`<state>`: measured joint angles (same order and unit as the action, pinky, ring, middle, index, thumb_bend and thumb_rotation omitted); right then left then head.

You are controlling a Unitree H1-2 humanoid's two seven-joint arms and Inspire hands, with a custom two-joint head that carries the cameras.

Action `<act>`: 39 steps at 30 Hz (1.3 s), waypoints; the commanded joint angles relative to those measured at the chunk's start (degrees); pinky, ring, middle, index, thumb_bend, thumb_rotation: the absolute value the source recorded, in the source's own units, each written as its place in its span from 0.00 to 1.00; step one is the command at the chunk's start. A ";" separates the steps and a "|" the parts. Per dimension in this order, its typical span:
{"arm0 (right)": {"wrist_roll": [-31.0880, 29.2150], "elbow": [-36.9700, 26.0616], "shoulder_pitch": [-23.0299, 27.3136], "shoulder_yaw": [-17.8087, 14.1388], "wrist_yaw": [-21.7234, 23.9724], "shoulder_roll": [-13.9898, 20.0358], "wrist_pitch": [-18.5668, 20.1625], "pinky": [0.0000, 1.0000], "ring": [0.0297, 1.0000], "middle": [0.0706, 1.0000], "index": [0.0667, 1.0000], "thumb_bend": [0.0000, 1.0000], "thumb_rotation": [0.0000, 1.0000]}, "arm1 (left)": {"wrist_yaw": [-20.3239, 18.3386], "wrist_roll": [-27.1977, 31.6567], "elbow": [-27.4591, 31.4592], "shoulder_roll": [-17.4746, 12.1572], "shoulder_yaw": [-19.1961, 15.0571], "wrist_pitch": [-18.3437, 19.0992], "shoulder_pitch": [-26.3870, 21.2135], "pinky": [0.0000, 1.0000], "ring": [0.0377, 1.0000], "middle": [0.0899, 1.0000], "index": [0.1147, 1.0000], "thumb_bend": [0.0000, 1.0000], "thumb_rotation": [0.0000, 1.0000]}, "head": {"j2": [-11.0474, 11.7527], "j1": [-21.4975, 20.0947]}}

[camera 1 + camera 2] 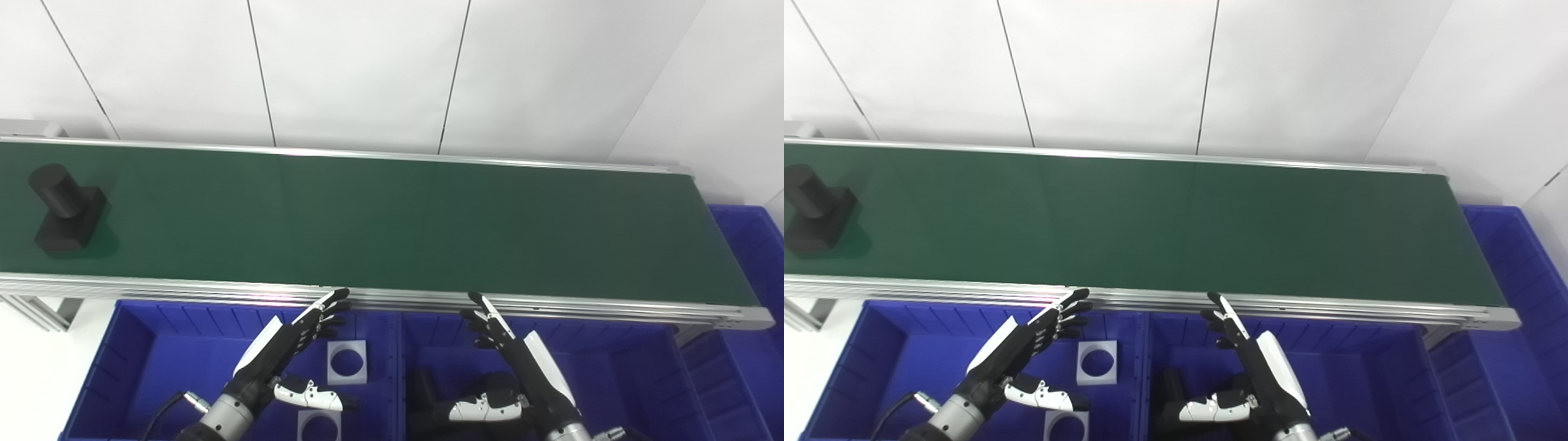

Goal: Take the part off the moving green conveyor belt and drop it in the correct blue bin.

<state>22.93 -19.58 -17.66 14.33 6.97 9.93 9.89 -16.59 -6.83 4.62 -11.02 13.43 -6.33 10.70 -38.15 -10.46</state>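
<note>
A black part (61, 208), a short cylinder on a square base, lies on the green conveyor belt (392, 226) at its far left; it also shows in the right eye view (811, 208). My left hand (294, 352) is open and empty, held over the left blue bin (135, 361), fingers pointing at the belt's near rail. My right hand (514, 367) is open and empty over the middle blue bin (612, 367). Both hands are far from the part.
Two grey square plates with round holes (346, 361) (318, 425) lie in the left bin. A dark part (422, 392) lies in the middle bin under my right hand. A third blue bin (747, 245) stands at the belt's right end. White wall panels stand behind the belt.
</note>
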 commanded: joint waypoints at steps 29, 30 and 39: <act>-2.48 2.36 0.29 -1.15 -2.55 0.68 -7.85 0.81 0.86 0.88 0.98 0.86 0.14 | 1.68 -0.70 -4.14 1.20 0.45 -6.00 -1.59 0.81 0.86 0.92 0.94 0.85 0.20 | 2.70 1.86; -2.59 2.37 0.26 -1.26 -2.50 0.83 -7.98 0.81 0.86 0.88 0.99 0.86 0.14 | 1.95 -1.03 -4.18 1.43 0.49 -5.88 -1.58 0.81 0.86 0.92 0.93 0.86 0.20 | 2.76 2.02; -4.26 2.04 -0.14 -2.05 -2.16 1.96 -7.99 0.81 0.87 0.90 0.99 0.85 0.13 | 3.49 -3.51 -4.21 2.71 1.10 -6.98 -1.34 0.79 0.85 0.91 0.93 0.85 0.18 | 2.38 4.17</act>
<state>19.34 -16.11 -17.88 12.73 5.24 11.72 6.11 -14.15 -9.77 -0.43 -8.85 14.40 -10.96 9.85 -35.77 -6.33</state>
